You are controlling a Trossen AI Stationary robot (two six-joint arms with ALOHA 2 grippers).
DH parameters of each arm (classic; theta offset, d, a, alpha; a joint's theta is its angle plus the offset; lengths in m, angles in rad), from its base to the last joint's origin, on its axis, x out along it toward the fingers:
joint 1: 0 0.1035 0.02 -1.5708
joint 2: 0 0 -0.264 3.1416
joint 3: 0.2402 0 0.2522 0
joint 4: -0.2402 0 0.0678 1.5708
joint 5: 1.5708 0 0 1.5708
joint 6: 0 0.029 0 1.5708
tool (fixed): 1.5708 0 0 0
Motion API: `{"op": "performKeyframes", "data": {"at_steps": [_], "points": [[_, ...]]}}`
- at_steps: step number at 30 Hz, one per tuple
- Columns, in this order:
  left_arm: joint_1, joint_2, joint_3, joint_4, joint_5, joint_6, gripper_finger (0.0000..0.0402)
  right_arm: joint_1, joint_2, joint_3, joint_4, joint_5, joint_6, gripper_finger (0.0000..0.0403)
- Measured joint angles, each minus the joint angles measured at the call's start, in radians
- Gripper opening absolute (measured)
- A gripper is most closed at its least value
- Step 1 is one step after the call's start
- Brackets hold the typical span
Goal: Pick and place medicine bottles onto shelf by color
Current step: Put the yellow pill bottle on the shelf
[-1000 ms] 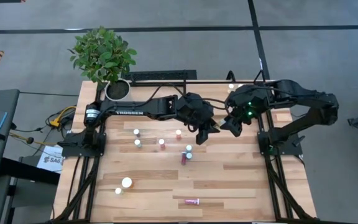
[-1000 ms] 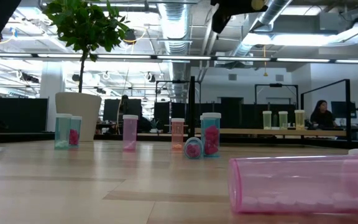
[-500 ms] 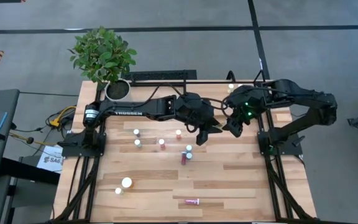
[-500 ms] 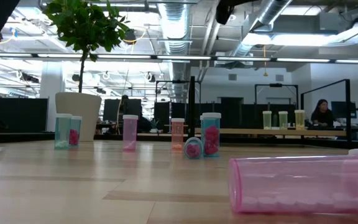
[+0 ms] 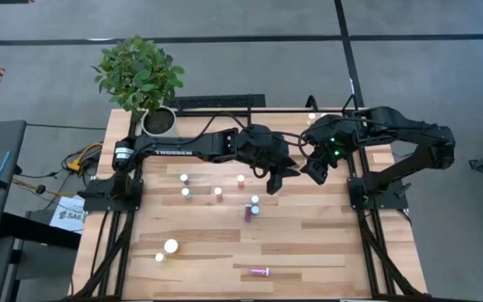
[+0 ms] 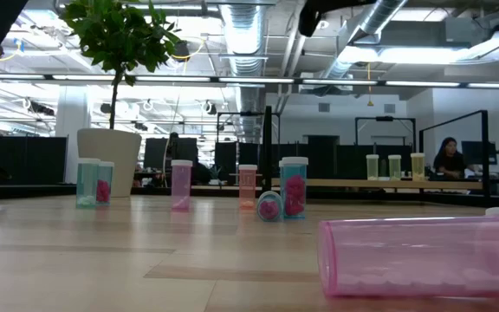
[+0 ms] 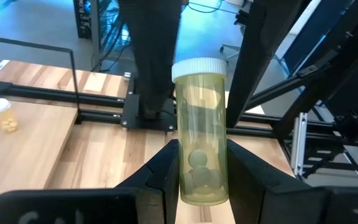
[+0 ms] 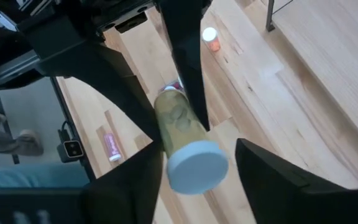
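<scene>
My left gripper (image 7: 202, 152) is shut on a yellowish medicine bottle (image 7: 201, 118) with a white cap, high above the middle of the table (image 5: 208, 235). My right gripper (image 8: 197, 155) faces it from the table's right. Its fingers stand open on either side of the bottle's cap (image 8: 194, 167). In the high view the two grippers (image 5: 277, 179) (image 5: 313, 172) meet tip to tip. Several more medicine bottles stand on the planks, such as one (image 5: 218, 193); a pink one (image 5: 261, 272) lies on its side. The shelf (image 6: 353, 183) carries three yellowish bottles. My left gripper pinches the bottle's lower body (image 7: 201, 183), near its bottom end, between its two fingers. The fingers come from the table's left, slanting a little downward, and lie along the bottle. The bottle sticks out ahead of the fingers, cap end foremost, lifted clear of the table. My right gripper has its fingers (image 8: 135, 180) close beside the cap; I cannot tell whether they touch it.
A potted plant (image 5: 141, 75) stands at the table's far left corner. Near the front left are a wider white-capped bottle (image 5: 171, 246) and a small one (image 5: 160, 257). An orange bottle (image 8: 210, 38) stands below the grippers. A person (image 6: 447, 160) sits in the room behind.
</scene>
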Motion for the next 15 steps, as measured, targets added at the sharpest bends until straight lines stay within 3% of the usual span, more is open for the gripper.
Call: {"op": "performKeyframes", "data": {"at_steps": [8,15], "points": [[0.000,0.001,-0.001,0.007,-0.012,0.001,0.0089,0.000,-0.001,0.002,0.000,-0.002,-0.003,0.0118],[0.000,0.002,-0.001,0.008,-0.030,0.001,0.0089,0.000,-0.001,0.002,0.000,-0.002,-0.003,0.0123]]}}
